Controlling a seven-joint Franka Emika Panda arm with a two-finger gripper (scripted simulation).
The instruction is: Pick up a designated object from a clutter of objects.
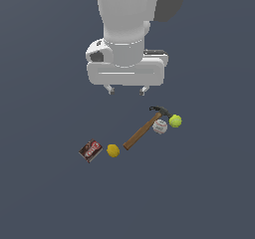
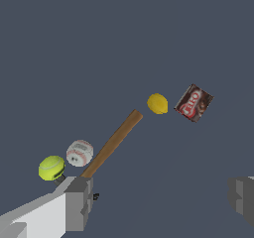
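Note:
The white baseball with red stitching (image 1: 159, 127) lies on the dark floor, touching the hammer's handle (image 1: 142, 132) and right beside the yellow-green tennis ball (image 1: 175, 121). It also shows in the wrist view (image 2: 79, 152), next to the tennis ball (image 2: 51, 167) and the hammer (image 2: 113, 143). My gripper (image 1: 126, 89) hangs open and empty well above the floor, up and toward the exterior view's left of the baseball. In the wrist view its two fingers (image 2: 79, 202) stand wide apart with nothing between them.
A yellow lemon (image 1: 113, 151) lies by the end of the hammer's handle, and a small brown-red box (image 1: 90, 150) lies beside it toward the exterior view's left. Both also show in the wrist view: the lemon (image 2: 157, 103) and the box (image 2: 194, 103).

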